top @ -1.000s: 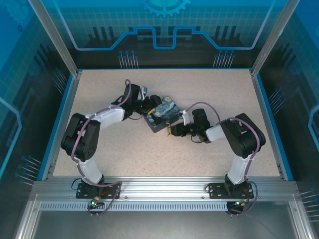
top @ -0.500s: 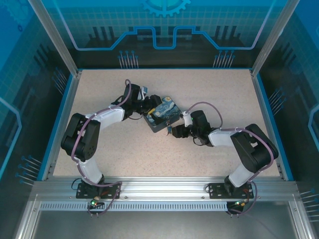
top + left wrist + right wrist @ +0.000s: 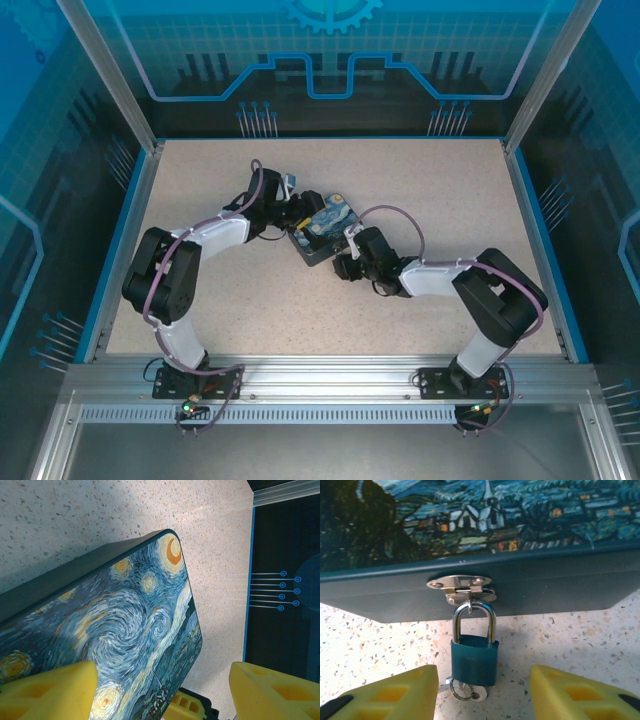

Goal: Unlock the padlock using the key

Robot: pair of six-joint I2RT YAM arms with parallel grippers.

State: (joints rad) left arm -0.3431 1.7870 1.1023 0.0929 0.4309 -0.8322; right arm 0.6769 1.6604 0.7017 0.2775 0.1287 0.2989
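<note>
The left tool [image 3: 296, 213] stayed spread about the far-left end of the tin [image 3: 322, 235]. On the tin's near wall the padlock [image 3: 475, 656] hung locked, the key [image 3: 462, 690] just beneath it. The right tool [image 3: 482, 695] had slid up to the tin, fingers spread either side of the padlock, so gripping the key looked next.

The key [image 3: 454, 687] lies mostly hidden under the padlock [image 3: 475, 660] (just a ring and sliver show).
</note>
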